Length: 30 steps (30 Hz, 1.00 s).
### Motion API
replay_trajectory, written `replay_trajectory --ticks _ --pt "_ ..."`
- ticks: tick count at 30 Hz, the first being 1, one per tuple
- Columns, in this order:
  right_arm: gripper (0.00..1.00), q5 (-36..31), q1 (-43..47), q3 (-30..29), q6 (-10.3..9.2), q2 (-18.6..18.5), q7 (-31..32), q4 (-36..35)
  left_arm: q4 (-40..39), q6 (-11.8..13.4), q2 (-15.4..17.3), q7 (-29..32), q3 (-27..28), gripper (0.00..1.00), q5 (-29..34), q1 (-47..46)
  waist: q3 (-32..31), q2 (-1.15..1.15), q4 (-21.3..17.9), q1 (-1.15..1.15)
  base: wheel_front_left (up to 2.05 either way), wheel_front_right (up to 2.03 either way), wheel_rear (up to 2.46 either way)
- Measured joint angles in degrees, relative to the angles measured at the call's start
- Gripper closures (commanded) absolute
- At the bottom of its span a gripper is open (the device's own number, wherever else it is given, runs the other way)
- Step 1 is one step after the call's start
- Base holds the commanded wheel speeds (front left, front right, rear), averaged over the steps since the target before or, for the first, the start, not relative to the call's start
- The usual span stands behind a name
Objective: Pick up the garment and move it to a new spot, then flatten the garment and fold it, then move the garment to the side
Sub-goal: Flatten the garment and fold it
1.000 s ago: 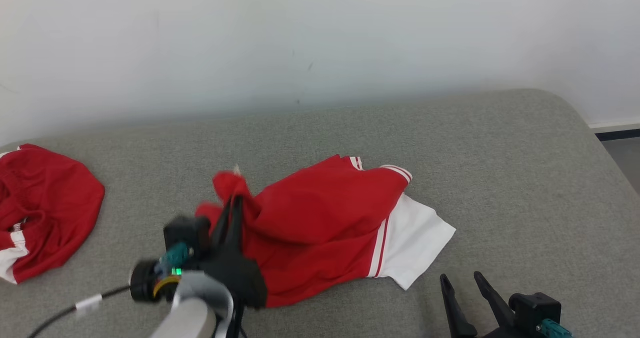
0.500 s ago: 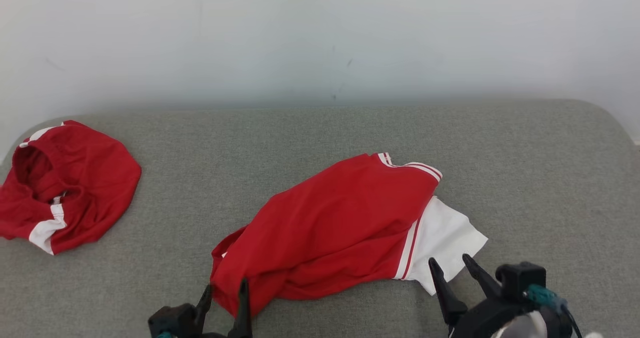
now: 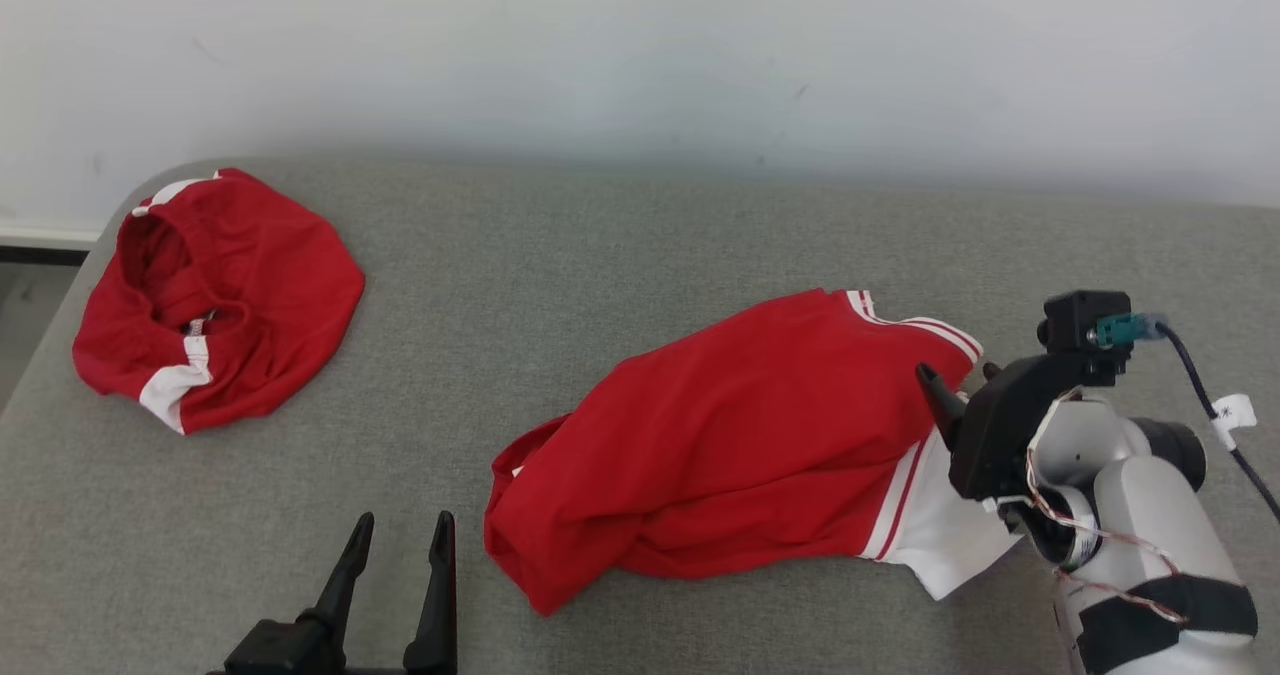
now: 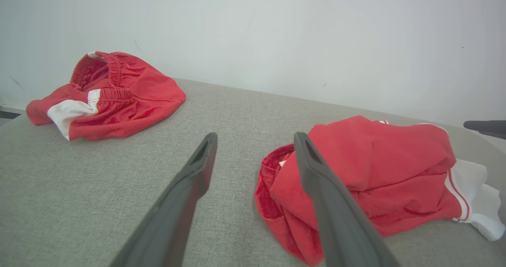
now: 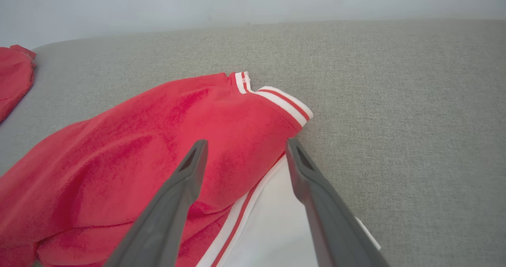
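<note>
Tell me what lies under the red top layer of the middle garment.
A white panel pokes out beneath the red layer, on the grey cushion. How far it runs underneath is covered.

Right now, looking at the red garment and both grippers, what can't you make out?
- Head view: the right gripper and its wrist cover part of the white panel of the garment.
- Head view: the left gripper is cut off at its base by the bottom edge.
- Right wrist view: the second red garment is cut by the left edge.
</note>
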Motion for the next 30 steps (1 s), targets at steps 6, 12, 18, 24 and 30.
replay_trajectory --ticks 6,12,18,24,30 --pt "0.00 -3.8 -7.5 -3.8 0.00 -1.7 2.6 8.2 1.0 -2.9 1.7 0.0 0.8 0.00 1.4 1.4 2.6 0.00 2.6 0.00 0.00 0.00 0.00" --pt "0.04 -9.6 -11.6 -5.1 0.00 -2.4 4.5 14.8 1.7 -3.7 2.4 0.0 1.5 0.00 1.6 1.4 5.1 0.00 4.9 0.01 0.00 0.00 0.00" --pt "1.00 -10.4 -12.3 -3.1 0.00 -2.6 2.3 16.5 1.8 -3.3 2.2 0.0 2.0 0.00 1.7 1.4 5.8 0.01 5.9 0.01 0.00 0.00 0.00" --pt "1.00 -7.6 -7.6 -3.4 0.00 -3.0 -2.5 10.6 2.1 -2.8 2.0 0.0 1.9 0.00 1.3 2.4 4.0 0.00 4.9 0.00 0.00 0.00 0.00" --pt "1.00 -4.0 6.3 -6.1 0.00 -3.3 -4.0 -4.2 2.1 -2.3 2.0 0.3 2.3 0.00 0.5 3.4 2.3 0.00 2.4 0.00 0.00 0.00 0.00"
